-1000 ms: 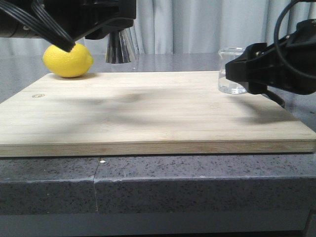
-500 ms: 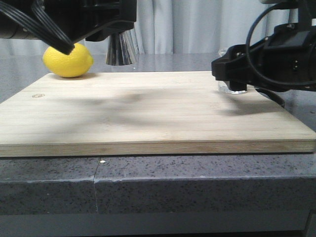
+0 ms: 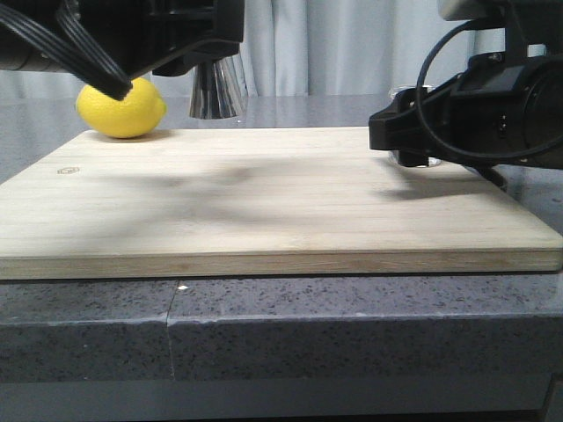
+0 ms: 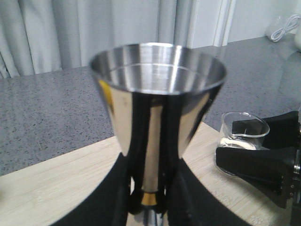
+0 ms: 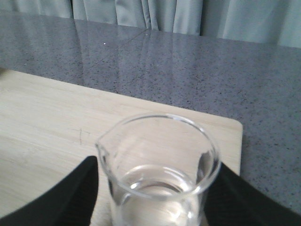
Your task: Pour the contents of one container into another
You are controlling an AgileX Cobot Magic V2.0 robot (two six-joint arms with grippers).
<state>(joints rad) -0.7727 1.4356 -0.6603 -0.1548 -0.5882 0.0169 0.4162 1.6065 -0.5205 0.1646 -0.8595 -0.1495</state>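
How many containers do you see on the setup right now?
2. The steel jigger is at the board's far left near the lemon, in the left hand. The glass beaker sits at the far right corner, between the right hand's fingers.

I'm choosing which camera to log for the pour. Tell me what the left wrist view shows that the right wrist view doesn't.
Only the left wrist view shows the steel jigger, held between the left gripper's dark fingers at its gold-banded waist, and the right gripper seen from outside. Only the right wrist view looks down into the glass beaker, with clear liquid in its bottom. Both show the beaker between the right fingers, the wooden board, grey counter and curtain.
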